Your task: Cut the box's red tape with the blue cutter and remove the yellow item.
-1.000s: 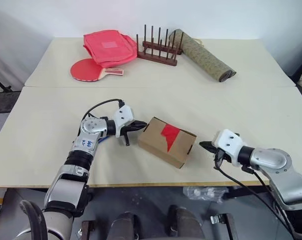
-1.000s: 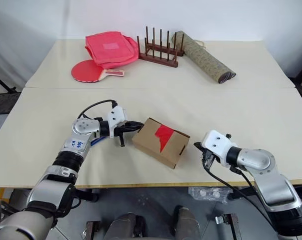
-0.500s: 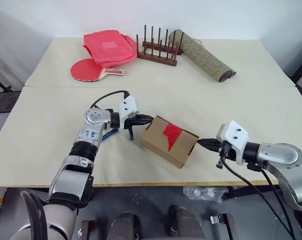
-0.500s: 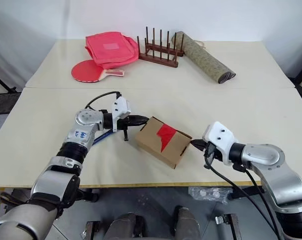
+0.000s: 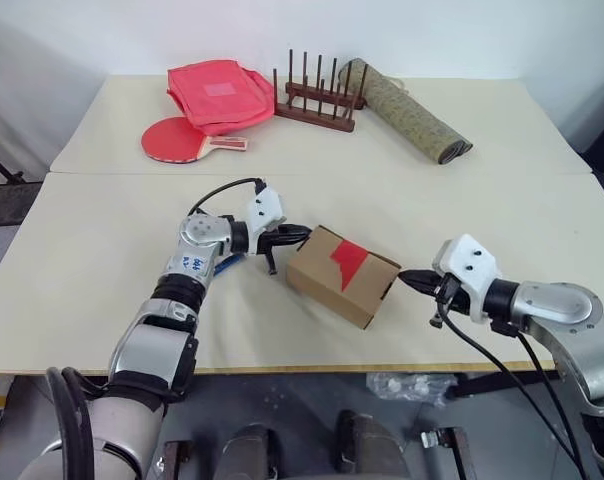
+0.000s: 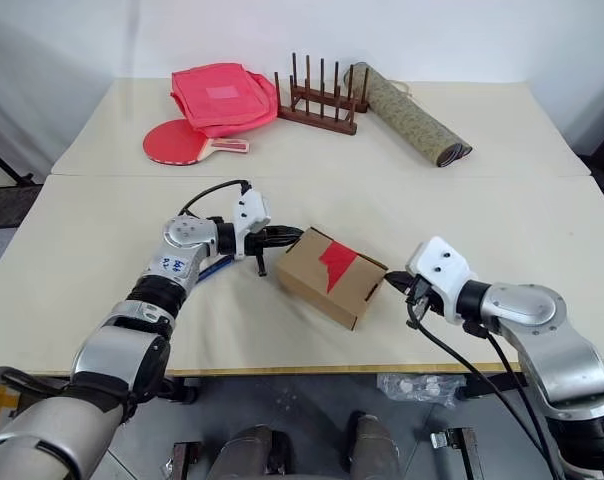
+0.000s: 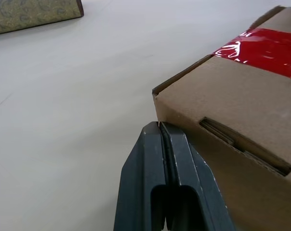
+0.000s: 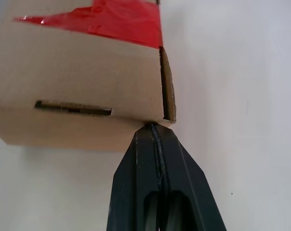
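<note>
Box: the box (image 5: 342,275) sat on the near half of the surface (image 5: 102,250), turned at an angle, flaps down; I take it as the landmark for everything else.
Red tape: the red tape (image 5: 350,262) ran across the box's top to a point short of its near edge, uncut as far as I could see.
My left claw: my left claw (image 5: 300,236) had its two black fingers pressed together with nothing between them, tips touching the box's upper corner at its left end.
My right claw: my right claw (image 5: 408,277) was also pinched together and empty, its tip against the box's right end, at the edge of the end flap.
Blue cutter: the blue cutter (image 5: 227,265) lay flat on the surface to the left of the box, partly hidden under my left forearm, apart from both claws.
Yellow item: I could not see it; whether it was inside the box I could not tell.
Red paddle: a red paddle (image 5: 177,140) lay well behind the box and to its left.
Pink bag: a pink bag (image 5: 220,92) lay just behind the paddle, further from the box.
Wooden rack: a dark peg rack (image 5: 320,100) stood far behind the box.
Rolled mat: a patterned rolled mat (image 5: 407,112) lay behind the box and to its right, one end just beside the rack.
</note>
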`<state>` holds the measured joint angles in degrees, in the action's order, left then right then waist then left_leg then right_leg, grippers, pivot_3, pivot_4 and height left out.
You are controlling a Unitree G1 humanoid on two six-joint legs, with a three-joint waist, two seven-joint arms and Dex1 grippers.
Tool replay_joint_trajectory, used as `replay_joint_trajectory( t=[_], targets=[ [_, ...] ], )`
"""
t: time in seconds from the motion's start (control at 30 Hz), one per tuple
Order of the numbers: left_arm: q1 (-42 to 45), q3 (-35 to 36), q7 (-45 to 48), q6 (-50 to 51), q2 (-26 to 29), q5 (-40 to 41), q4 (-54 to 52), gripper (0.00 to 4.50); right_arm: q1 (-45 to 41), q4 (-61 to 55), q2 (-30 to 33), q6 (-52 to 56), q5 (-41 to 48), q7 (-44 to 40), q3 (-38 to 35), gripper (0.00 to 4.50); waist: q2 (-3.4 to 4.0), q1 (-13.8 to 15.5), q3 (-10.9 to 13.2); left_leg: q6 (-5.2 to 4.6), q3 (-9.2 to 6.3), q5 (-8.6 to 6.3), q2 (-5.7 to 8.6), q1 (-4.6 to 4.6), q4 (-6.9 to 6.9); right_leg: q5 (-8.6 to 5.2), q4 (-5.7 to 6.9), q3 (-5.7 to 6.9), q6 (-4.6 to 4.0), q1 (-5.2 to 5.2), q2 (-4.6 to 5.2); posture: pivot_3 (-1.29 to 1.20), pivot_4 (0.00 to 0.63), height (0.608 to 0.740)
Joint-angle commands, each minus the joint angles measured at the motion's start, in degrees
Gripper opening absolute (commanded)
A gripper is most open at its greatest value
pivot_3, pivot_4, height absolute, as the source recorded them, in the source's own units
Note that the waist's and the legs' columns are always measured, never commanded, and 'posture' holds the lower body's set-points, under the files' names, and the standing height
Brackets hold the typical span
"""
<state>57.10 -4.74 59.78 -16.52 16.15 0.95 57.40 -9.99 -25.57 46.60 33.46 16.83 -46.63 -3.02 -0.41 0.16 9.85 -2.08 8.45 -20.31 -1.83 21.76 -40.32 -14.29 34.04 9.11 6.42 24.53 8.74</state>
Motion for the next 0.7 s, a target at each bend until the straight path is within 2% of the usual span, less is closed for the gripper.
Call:
replay_joint_trajectory(
  t=[0.03,0.27,0.4,0.5,0.6,0.7],
  targets=[
    [1.38,-0.46,0.50,-1.83,-0.05,-0.54,0.65,0.05,2.81,-0.86,2.43,-4.20,-1.15,-1.55,-2.33,0.00,0.00,0.09,0.00,0.00,0.00,0.00,0.01,0.00,0.00,0.00,-0.01,-0.01,0.00,0.00,0.00,0.00,0.150,0.740],
    [2.63,0.89,-0.98,-1.92,3.72,-0.25,1.64,0.05,7.16,2.21,6.01,-8.43,-2.19,-3.80,-5.05,0.00,-0.03,-0.22,0.02,-0.01,0.01,0.00,0.00,0.00,0.00,0.01,0.00,-0.02,0.01,0.00,0.00,0.00,0.150,0.740],
    [3.92,1.71,-4.02,-2.33,6.65,-0.95,1.33,0.05,3.74,4.21,5.98,-8.18,-0.19,-4.05,-8.18,0.00,-0.03,-0.30,0.02,-0.01,0.01,0.00,-0.01,-0.01,0.00,0.01,0.02,-0.03,0.01,0.00,0.00,0.00,0.150,0.740],
    [4.76,3.37,-1.68,2.39,9.35,1.28,0.16,0.05,-0.20,4.80,5.72,-6.97,2.82,-4.98,-9.88,0.00,-0.03,-0.27,0.02,-0.01,0.01,0.00,-0.01,-0.02,0.00,0.01,0.03,-0.04,0.00,0.01,0.00,0.00,0.150,0.740],
    [2.69,5.13,-0.66,9.32,13.43,3.00,-4.99,0.61,-4.30,3.64,5.22,-4.22,7.92,-6.57,-10.43,0.00,-0.03,-0.37,0.02,-0.01,0.02,0.00,-0.02,-0.01,0.00,0.01,0.04,-0.04,0.00,0.03,-0.01,0.00,0.150,0.740],
    [-3.00,6.93,1.51,13.88,16.42,5.97,-14.20,1.44,-6.84,1.34,4.80,-0.49,13.35,-7.98,-9.87,0.00,-0.02,-0.41,0.02,0.00,0.01,0.00,-0.05,-0.02,0.04,0.01,0.04,-0.03,0.00,0.03,-0.02,0.00,0.150,0.740]
  ],
)
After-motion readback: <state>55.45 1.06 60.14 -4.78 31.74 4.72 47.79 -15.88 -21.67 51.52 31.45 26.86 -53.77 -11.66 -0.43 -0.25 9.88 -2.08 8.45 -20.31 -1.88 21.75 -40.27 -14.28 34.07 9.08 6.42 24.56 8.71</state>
